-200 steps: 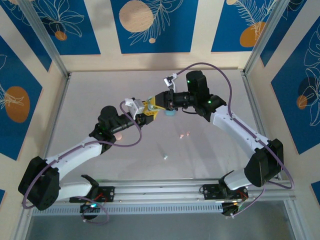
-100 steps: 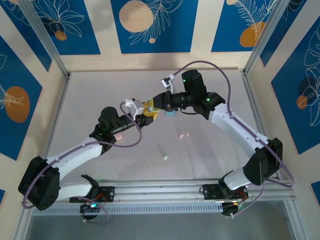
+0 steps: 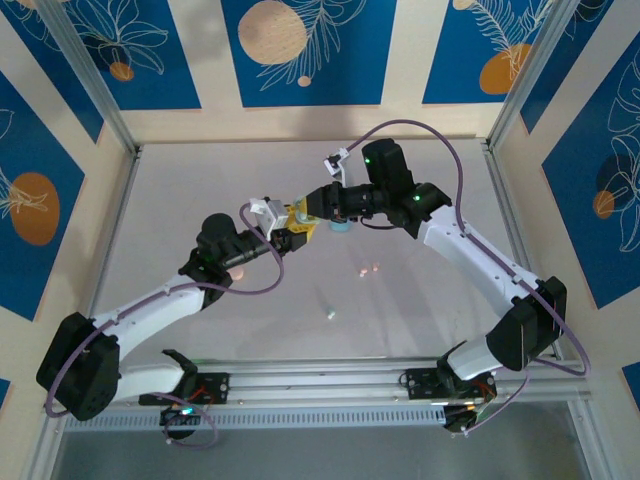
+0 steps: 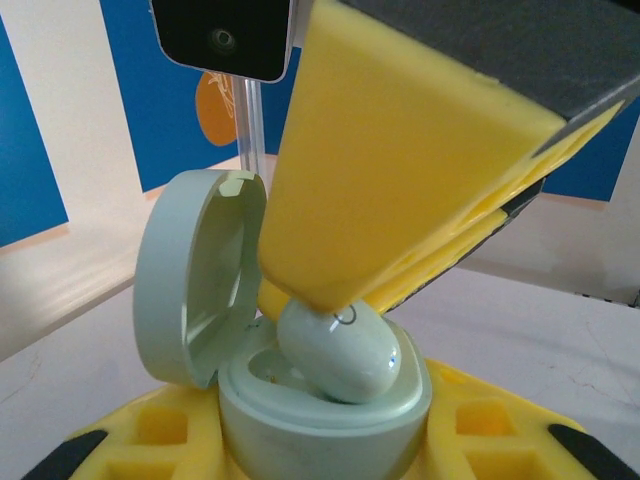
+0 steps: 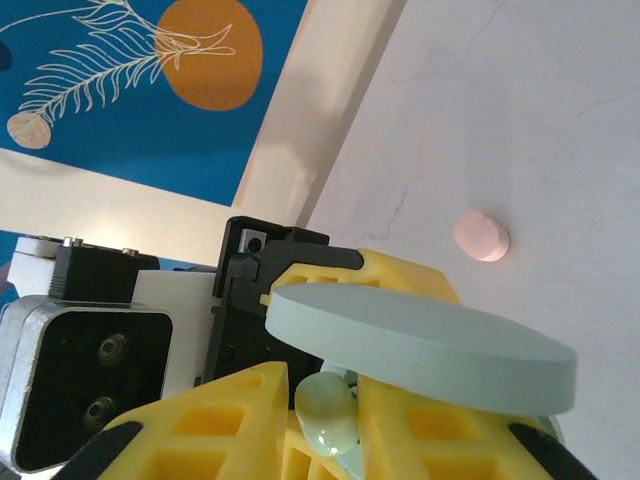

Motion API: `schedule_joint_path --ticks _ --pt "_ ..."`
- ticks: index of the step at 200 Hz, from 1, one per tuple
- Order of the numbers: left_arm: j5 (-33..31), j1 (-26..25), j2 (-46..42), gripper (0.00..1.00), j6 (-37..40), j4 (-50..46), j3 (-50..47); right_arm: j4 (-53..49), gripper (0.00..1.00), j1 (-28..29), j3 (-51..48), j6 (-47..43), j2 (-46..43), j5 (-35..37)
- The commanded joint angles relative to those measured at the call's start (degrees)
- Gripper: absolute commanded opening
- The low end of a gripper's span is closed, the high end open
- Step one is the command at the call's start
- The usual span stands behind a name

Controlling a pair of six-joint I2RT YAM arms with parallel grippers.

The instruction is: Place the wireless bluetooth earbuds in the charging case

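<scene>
Left gripper [image 4: 325, 452], frame bottom: jaws narrow, clamping base of open charging case [image 4: 320, 425]. Right gripper [image 5: 322, 395]: jaws nearly closed, touching 1 mint earbud [image 4: 340, 352], partly inside case well.

Bright, even light; soft shadows

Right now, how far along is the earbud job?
Done: the case is open, clamped in the left tool. In hand: the right tool presses a mint earbud into it, not fully seated. Left: a pale earbud and pink earbuds lie loose on the table; lid unshut.
</scene>
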Motion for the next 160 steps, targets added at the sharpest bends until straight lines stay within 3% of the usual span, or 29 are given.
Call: schedule_joint_path --ticks 1,90,126,160 --pt "0.15 -0.29 -1.61 0.29 -0.59 5.88 0.29 -4.86 0.3 0.52 1.47 -0.87 1.12 3.41" --pt "-1.2 -0.3 -1.63 0.29 0.02 5.01 0.08 -4.08 0.41 0.41 1.85 -2.59 -3.73 2.4" --pt "-1.63 -0.3 -1.86 0.29 0.0 4.92 -0.09 -2.27 0.44 -0.2 0.86 -5.65 -6.99 -1.19" --pt "-3.96 -0.25 -3.6 0.29 1.26 2.32 -0.31 -1.85 0.44 -3.07 -2.79 -9.38 -13.7 3.9"
